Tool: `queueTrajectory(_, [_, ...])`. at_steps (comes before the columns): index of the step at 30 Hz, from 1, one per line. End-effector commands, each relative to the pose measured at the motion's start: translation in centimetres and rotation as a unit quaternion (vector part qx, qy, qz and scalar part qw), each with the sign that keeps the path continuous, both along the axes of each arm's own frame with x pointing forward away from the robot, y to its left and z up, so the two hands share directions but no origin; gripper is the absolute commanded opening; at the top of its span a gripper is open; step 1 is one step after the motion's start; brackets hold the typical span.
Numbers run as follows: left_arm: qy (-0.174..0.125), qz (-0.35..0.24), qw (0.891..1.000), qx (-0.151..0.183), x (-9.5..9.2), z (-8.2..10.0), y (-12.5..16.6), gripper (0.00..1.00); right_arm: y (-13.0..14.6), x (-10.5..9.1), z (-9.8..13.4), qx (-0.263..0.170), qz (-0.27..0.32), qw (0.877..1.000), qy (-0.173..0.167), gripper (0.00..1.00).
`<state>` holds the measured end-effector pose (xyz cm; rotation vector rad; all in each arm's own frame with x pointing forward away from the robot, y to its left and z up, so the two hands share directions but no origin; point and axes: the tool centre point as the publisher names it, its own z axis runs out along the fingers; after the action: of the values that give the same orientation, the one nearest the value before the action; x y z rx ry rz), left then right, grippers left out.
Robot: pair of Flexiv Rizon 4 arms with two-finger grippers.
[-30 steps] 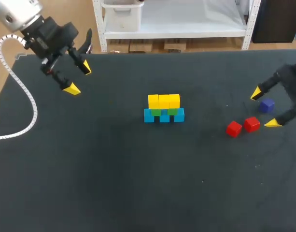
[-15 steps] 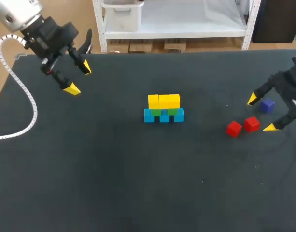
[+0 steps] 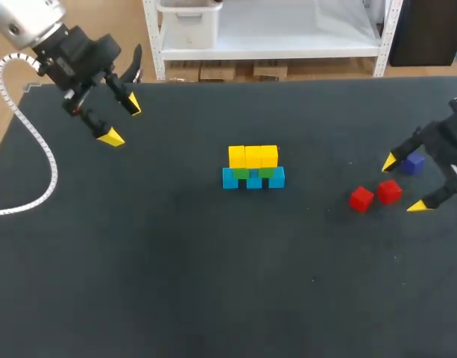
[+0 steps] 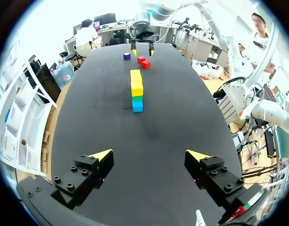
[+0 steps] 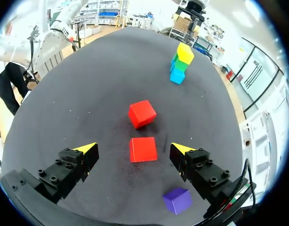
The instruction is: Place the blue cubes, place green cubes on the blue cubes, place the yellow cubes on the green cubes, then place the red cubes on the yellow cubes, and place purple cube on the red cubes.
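Red cube (image 3: 389, 192), middle right of the frame, is lying beneath my released right claw (image 3: 404, 183); I am judging that lowering and clenching comes next.

left gripper (image 4: 149, 155): spread, empty | cube stack (image 4: 136, 91): ahead | red cubes (image 4: 145, 64): beyond stack

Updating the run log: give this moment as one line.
stack: blue, green, yellow placed | right tool: open, at red cube | left tool: open, apart

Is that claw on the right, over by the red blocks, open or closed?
Open. The right gripper has its yellow tips wide apart; the nearer red cube lies between them, touching neither.
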<state>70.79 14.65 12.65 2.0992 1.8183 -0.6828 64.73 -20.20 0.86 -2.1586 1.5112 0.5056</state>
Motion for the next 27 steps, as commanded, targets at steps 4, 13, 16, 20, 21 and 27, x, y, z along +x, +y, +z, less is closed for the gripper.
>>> queueTrajectory(4, [-0.001, -0.001, 1.000, 0.000, 0.04, -0.03, 0.03, 1.00, -0.06, 1.02, -0.19, -0.002, 0.017, 1.000, 0.014, 1.00])
queueTrajectory(13, [-0.001, -0.001, 1.000, 0.000, 0.04, -0.03, 0.03, 1.00, 0.00, 1.25, -0.06, -0.016, 0.029, 0.999, 0.028, 1.00])
queueTrajectory(16, [-0.001, -0.001, 1.000, 0.000, 0.04, -0.03, 0.03, 1.00, -0.01, 1.23, -0.15, -0.017, 0.030, 0.999, 0.032, 1.00])
queueTrajectory(20, [-0.001, -0.001, 1.000, 0.000, 0.04, -0.03, 0.03, 1.00, 0.12, 1.07, -0.36, -0.019, 0.031, 0.999, 0.036, 1.00])
queueTrajectory(21, [-0.001, -0.001, 1.000, 0.000, 0.04, -0.03, 0.03, 1.00, 0.09, 1.03, -0.46, -0.019, 0.030, 0.999, 0.037, 1.00])
queueTrajectory(27, [-0.001, -0.001, 1.000, 0.000, 0.04, -0.03, 0.03, 1.00, 0.00, 0.85, -0.79, -0.019, 0.025, 0.999, 0.040, 0.94])
